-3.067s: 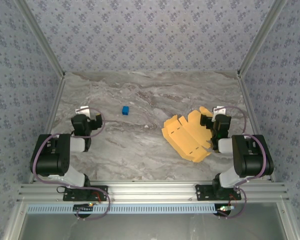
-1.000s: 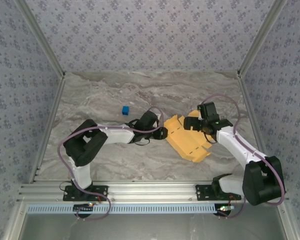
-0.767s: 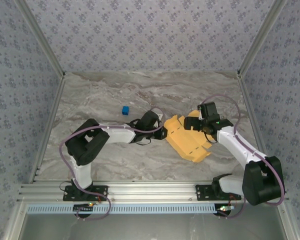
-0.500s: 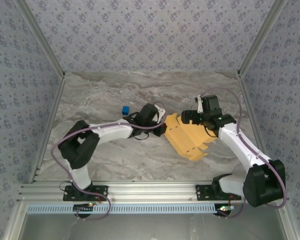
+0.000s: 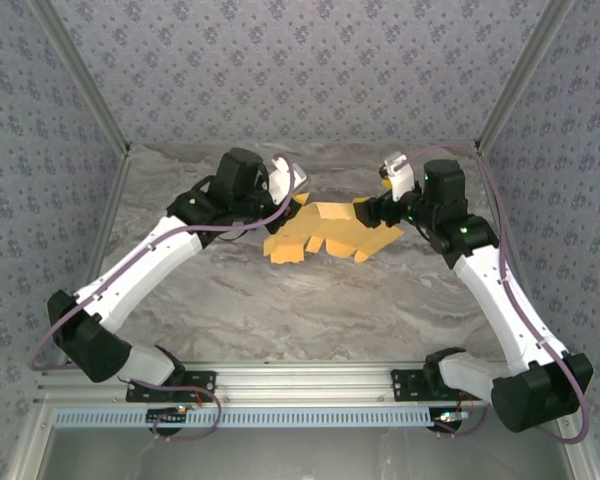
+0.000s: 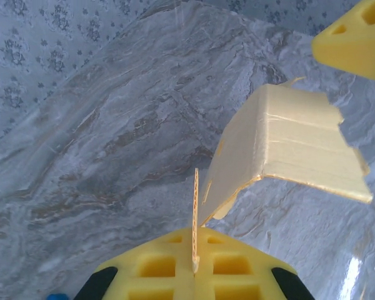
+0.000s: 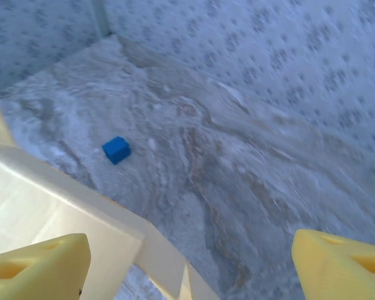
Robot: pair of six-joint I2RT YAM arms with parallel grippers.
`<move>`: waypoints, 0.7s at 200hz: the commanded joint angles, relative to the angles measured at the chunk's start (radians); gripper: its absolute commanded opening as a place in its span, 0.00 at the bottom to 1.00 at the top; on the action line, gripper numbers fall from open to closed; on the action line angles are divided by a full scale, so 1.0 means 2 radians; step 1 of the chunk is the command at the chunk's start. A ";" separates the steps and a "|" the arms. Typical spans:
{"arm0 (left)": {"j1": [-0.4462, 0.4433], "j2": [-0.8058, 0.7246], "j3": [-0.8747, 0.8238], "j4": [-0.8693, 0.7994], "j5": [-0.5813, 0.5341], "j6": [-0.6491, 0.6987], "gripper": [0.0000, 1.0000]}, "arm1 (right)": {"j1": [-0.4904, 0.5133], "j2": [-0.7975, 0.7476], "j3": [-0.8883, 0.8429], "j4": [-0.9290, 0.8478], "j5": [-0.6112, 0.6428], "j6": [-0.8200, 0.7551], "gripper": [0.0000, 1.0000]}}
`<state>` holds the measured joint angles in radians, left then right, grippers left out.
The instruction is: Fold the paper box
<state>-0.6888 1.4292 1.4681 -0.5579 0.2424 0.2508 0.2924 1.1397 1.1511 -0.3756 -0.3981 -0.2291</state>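
Paper box [image 5: 325, 232], a yellow-orange die-cut card sheet, is held partly bent over the far middle of the marble worktop [image 5: 280, 310], between the two arms. Left jaws are pinched tight on its thin left edge. Right jaws stand wide apart, the sheet's opposite end between them, close to one finger. A small blue cube [image 7: 116, 150] sits on the worktop nearby.
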 commanded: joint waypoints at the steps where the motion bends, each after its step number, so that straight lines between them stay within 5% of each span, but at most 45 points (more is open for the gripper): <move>1: 0.003 0.008 0.049 -0.088 -0.013 0.066 0.00 | 0.019 0.011 0.029 -0.030 -0.059 -0.105 0.85; 98: 0.003 0.035 0.140 -0.150 -0.080 0.088 0.00 | 0.103 -0.034 -0.011 -0.019 -0.034 -0.193 0.80; 140: 0.002 0.036 0.147 -0.156 -0.076 0.085 0.00 | 0.166 -0.014 -0.042 0.064 0.075 -0.227 0.80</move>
<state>-0.6868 1.5002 1.7203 -0.8455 0.0917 0.4110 0.5724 1.0859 1.0985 -0.3714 -0.3946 -0.6128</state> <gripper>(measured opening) 0.043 0.798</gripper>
